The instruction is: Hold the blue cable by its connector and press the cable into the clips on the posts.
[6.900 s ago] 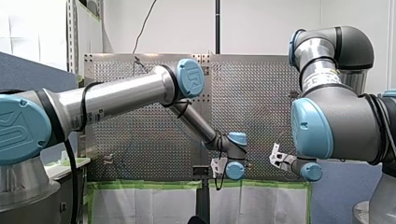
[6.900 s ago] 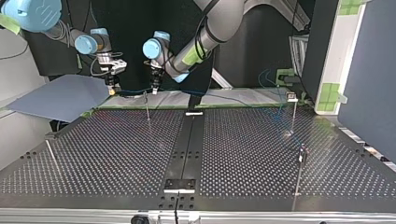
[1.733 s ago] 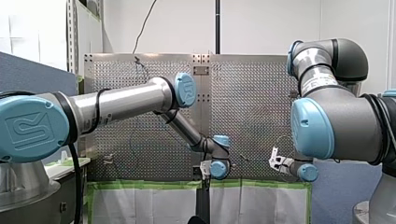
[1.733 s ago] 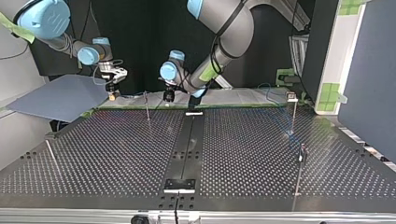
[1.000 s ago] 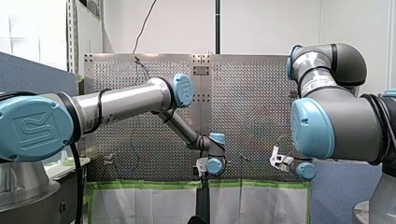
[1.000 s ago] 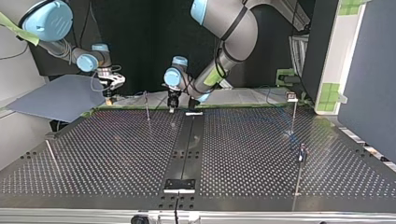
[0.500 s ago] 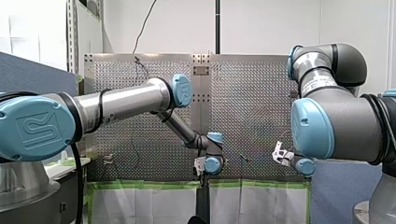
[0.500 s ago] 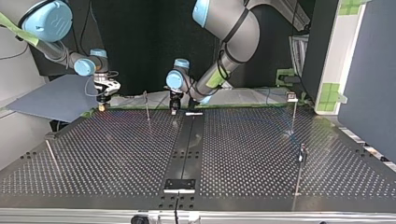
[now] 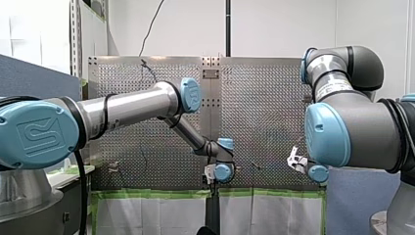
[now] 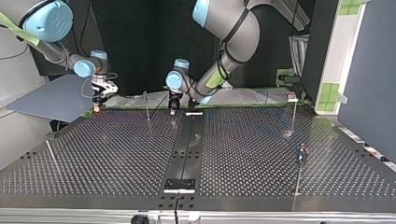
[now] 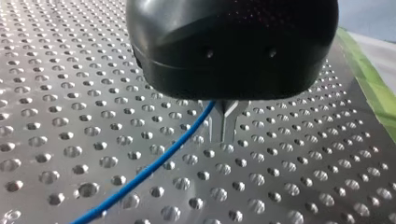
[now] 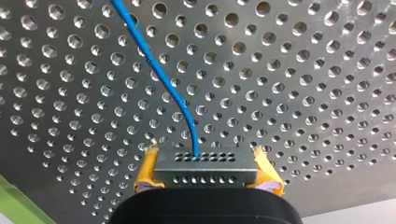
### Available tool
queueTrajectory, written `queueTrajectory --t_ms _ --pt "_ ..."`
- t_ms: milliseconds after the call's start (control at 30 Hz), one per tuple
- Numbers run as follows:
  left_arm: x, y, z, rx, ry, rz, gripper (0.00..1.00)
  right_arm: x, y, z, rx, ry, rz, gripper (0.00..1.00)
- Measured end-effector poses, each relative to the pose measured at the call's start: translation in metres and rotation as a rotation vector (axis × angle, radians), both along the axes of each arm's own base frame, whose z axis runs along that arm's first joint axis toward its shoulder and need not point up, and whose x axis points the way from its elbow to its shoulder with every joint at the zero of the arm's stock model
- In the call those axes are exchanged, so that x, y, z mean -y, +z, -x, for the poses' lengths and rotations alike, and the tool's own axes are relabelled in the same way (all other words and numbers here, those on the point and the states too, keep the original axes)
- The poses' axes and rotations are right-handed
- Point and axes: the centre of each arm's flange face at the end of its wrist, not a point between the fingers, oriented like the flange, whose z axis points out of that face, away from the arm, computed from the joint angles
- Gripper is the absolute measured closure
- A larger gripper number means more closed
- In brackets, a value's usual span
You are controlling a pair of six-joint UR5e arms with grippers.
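Observation:
The blue cable (image 12: 156,70) leaves a grey metal connector (image 12: 205,169), and my right gripper (image 12: 208,175) is shut on that connector with its yellow pads (image 12: 145,171). In the top view my right gripper (image 10: 96,105) hangs low over the table's back left corner. My left gripper (image 10: 173,107) stands close above the back edge near the black middle strip. Its metal fingers (image 11: 217,127) are closed together with the blue cable (image 11: 154,165) running out from between them over the perforated plate. A thin post (image 10: 147,106) stands between the two grippers.
Two more posts (image 10: 293,112) (image 10: 301,156) rise at the top view's right, and a thin rod (image 10: 51,156) at its left. A blue-grey panel (image 10: 56,95) lies off the back left corner. Green tape (image 10: 140,107) lines the back edge.
My right gripper has moved toward the top view's left and down to the table with the connector. My left gripper has shifted too.

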Motion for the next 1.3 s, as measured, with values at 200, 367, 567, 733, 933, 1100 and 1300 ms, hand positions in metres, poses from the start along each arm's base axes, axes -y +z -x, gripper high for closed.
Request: queueTrajectory --t_ms 200,367,567,733,933,1100,1300 --pt "0.001 -0.003 0.003 -0.003 -0.020 -0.007 0.68 -0.001 0.000 -0.005 0.000 0.020 0.000 1.00" --pt "0.000 -0.010 0.012 -0.008 -0.027 -0.042 0.68 -0.002 0.000 -0.007 0.001 0.027 0.000 1.00" --pt "0.003 -0.015 0.018 -0.012 -0.073 -0.072 0.22 -0.003 -0.001 -0.010 0.003 0.032 -0.005 1.00" --pt "0.005 -0.010 0.022 -0.015 -0.112 -0.071 0.00 -0.005 -0.003 -0.011 0.004 0.037 -0.013 1.00" --pt "0.009 0.014 0.027 -0.021 -0.146 -0.044 0.00 -0.006 -0.004 -0.012 0.002 0.041 -0.020 1.00" --pt "0.011 0.034 0.028 -0.031 -0.182 -0.038 0.00 -0.007 -0.007 -0.013 0.003 0.043 -0.026 1.00" --pt "0.008 0.038 0.040 -0.055 -0.236 -0.058 0.00 -0.014 -0.027 -0.014 0.004 0.044 -0.054 1.00"
